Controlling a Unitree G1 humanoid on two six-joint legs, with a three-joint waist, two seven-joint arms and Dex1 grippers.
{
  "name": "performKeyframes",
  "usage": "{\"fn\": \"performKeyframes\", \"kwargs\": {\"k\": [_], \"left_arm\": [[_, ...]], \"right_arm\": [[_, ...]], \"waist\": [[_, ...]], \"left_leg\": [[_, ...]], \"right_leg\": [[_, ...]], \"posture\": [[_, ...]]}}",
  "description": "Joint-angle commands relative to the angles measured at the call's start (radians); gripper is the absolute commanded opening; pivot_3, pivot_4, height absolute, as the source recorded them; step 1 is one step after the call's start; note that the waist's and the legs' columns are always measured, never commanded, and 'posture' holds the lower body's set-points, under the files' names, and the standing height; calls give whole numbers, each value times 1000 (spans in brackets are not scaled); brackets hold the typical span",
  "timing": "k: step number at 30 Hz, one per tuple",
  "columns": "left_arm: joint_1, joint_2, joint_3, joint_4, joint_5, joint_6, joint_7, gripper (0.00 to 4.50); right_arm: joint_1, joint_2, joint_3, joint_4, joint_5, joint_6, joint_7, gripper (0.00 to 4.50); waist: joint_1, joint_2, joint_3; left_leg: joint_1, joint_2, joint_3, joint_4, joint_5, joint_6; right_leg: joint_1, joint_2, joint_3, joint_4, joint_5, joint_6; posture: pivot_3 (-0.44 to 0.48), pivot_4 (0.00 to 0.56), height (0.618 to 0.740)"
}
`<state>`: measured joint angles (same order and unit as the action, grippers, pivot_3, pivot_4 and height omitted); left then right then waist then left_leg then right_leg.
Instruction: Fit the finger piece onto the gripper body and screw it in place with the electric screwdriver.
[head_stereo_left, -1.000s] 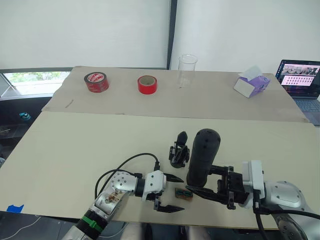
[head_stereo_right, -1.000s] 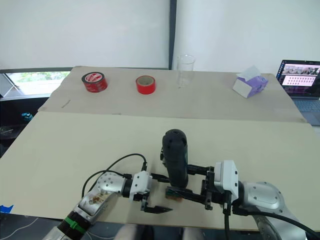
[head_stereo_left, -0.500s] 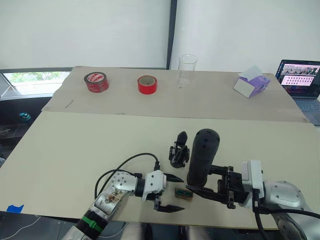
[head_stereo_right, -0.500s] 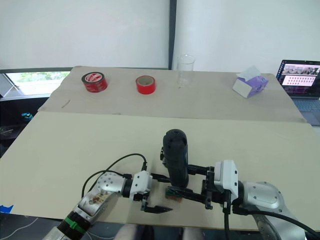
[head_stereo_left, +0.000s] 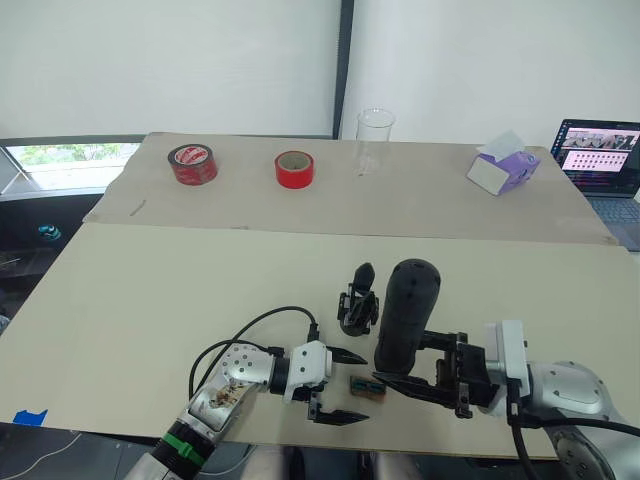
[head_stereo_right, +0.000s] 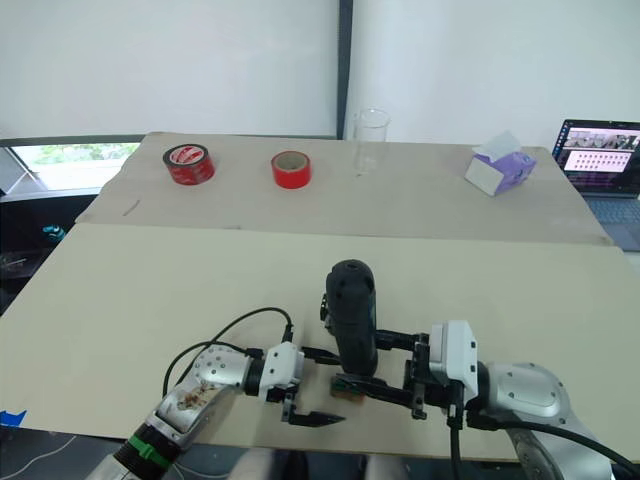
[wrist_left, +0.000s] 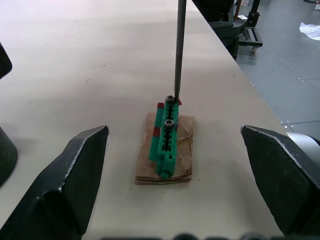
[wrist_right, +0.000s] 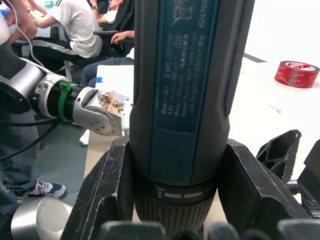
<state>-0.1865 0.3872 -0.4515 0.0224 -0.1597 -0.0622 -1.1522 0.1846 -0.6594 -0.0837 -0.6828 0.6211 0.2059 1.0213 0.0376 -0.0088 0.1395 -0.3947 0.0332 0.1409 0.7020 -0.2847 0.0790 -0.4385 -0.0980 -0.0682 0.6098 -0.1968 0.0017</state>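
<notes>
Left eye view: one electric screwdriver (head_stereo_left: 405, 312) upright, clamped in right gripper (head_stereo_left: 432, 378); left gripper (head_stereo_left: 340, 387) spread wide, empty, at counter's (head_stereo_left: 150, 300) near edge.

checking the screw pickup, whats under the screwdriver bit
The bit stands just beside the end screw of a green holder, which lies on a brown card. The bit's tip is not in the screw head.

Upright electric screwdriver (head_stereo_left: 405, 312) beside gripper body (head_stereo_left: 358, 301)

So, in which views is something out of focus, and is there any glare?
Left wrist view: the left tool's fingers look soft up close, while the green block stays sharp. Right wrist view: the electric screwdriver is sharp; people behind are fairly sharp too. Eye views: evenly lit, no glare on the table.
</notes>
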Motion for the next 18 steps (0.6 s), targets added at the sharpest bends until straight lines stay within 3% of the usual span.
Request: {"fn": "performKeyframes", "kwargs": {"k": [1,18], "left_arm": [[23,12,-19,51,21,15,-3,4500],[19,8,-22,45,22,23,1,4500]], "right_arm": [[-10,-1,-28,-28,32,-27,2,1906],[-22,-17,-28,-31,47,-7,0,1906]], "waist": [[0,0,0],[0,0,0]], "left_leg": [[0,0,0,0,0,0],[0,0,0,0,0,0]], "right_leg": [[0,0,0,0,0,0],[0,0,0,0,0,0]], "posture": [[0,150,740],[0,150,740]]}}
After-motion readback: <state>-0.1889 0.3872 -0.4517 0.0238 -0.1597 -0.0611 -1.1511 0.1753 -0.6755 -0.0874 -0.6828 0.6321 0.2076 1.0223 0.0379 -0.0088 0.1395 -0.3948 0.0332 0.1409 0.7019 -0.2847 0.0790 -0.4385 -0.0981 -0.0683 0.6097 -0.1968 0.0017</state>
